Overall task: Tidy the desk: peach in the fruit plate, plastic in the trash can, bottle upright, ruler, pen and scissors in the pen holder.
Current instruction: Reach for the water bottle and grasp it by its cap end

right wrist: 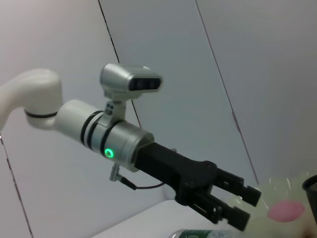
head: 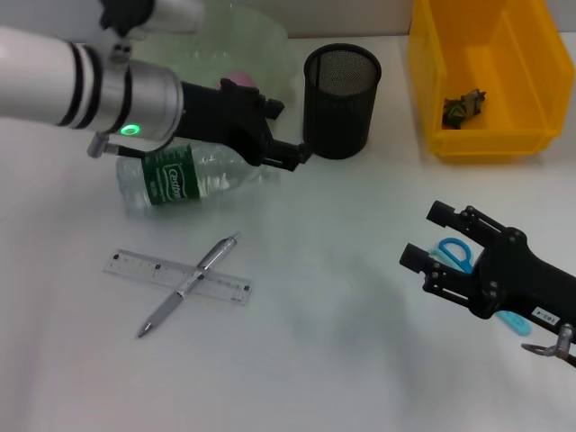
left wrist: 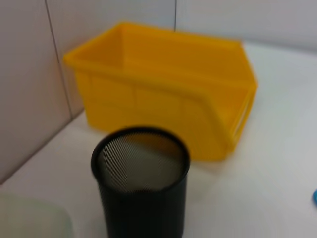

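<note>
Nearest the robot, the right tool (head: 421,236) hovers with fingers spread wide and empty over blue-handled scissors (head: 456,254) on the white surface (head: 342,342). A pen (head: 191,282) lies across a clear ruler (head: 175,275). Beyond them, the left tool (head: 292,156), fingers parted and empty, hangs above the toppled bottle (head: 184,178), beside the mesh pen holder (head: 341,101). The peach (right wrist: 286,210) sits in the fruit plate (head: 225,40); the yellow bin (head: 486,76) stands farthest back.

Open lane: bare table (head: 342,342) at 6 o'clock.
Blocked: pen holder (head: 342,88) and yellow bin (head: 486,81) stood at 12–1 o'clock.
</note>
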Available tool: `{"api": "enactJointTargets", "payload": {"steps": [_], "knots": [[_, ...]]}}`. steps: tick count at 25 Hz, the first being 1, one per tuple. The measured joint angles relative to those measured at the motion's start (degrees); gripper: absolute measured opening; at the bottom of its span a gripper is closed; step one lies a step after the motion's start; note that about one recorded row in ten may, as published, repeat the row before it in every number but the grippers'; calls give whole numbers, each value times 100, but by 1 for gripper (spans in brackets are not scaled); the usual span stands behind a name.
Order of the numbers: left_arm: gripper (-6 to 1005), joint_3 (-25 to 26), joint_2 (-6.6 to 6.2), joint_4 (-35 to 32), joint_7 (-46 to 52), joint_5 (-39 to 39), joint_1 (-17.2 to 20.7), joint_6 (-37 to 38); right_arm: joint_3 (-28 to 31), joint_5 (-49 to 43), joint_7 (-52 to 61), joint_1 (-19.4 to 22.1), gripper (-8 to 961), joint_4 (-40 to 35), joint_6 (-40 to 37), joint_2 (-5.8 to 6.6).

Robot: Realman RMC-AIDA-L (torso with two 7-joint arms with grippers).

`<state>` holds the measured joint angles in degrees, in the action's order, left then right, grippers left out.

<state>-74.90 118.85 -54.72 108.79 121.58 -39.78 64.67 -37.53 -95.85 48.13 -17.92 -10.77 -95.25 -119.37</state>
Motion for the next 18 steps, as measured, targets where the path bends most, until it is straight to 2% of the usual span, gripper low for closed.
{"api": "enactJointTargets", "payload": {"steps": [4,18], "knots": [[763,-265,17,6,235,355,-131,-125,0,-46,-4,-19,817,28,9,3],[761,-1241,31,-121,403,700,-144,-813,-6,-52,-12,-166,818,182,89,-7]]}}
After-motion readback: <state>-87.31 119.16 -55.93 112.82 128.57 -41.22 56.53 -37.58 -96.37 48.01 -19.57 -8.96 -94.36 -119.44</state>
